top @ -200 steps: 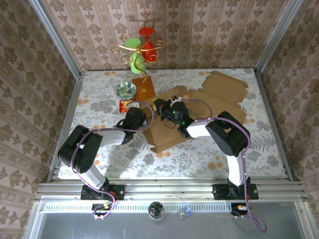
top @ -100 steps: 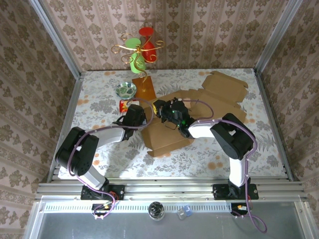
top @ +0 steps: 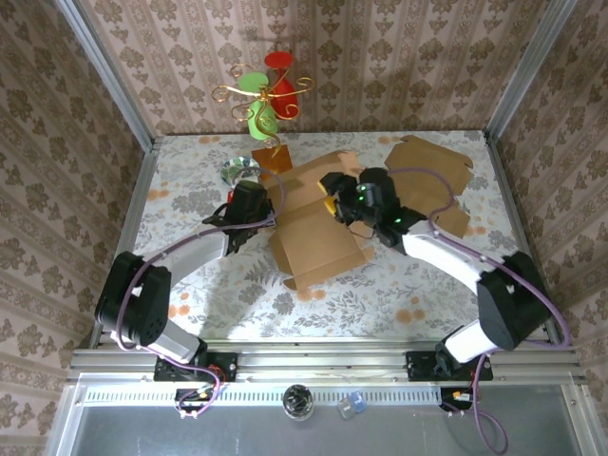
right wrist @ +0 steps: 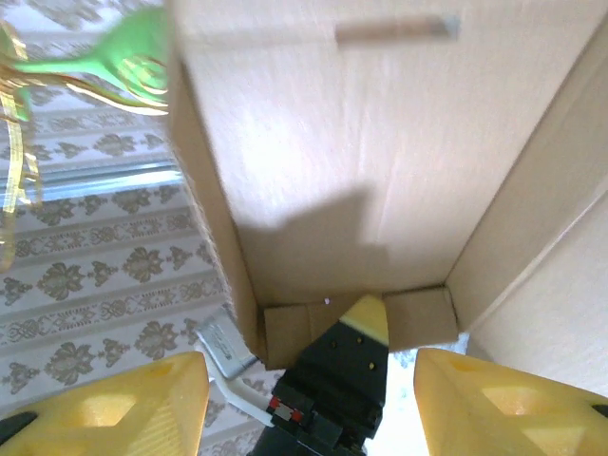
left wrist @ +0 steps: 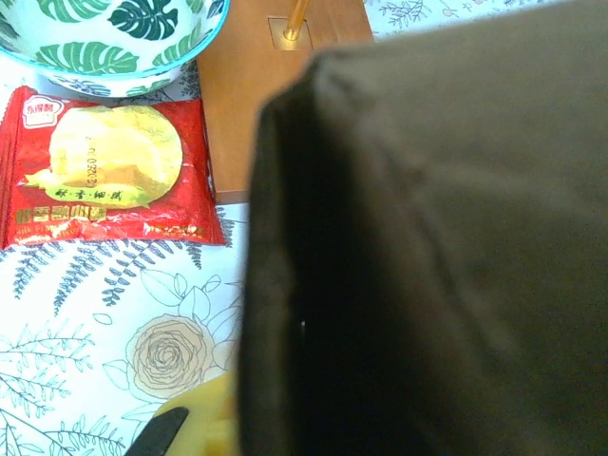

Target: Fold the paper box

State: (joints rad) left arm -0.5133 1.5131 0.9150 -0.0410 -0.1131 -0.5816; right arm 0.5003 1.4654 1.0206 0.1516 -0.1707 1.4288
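The left arm was stretched forward across the table [top: 190,280], and the left gripper [top: 252,204] was shut at the left edge of the paper box [top: 318,242], which lay mid-table. Cardboard was pinched. The right arm was extended from the right, the right gripper [top: 332,193] facing the box's raised walls with its jaws well apart. A bowl [left wrist: 114,38], a red packet [left wrist: 104,171] and a wooden base [left wrist: 275,95] were crowded near the box's left edge. Bare table was seen nearer the bases.

Print on the red packet [left wrist: 104,171] is unreadable.
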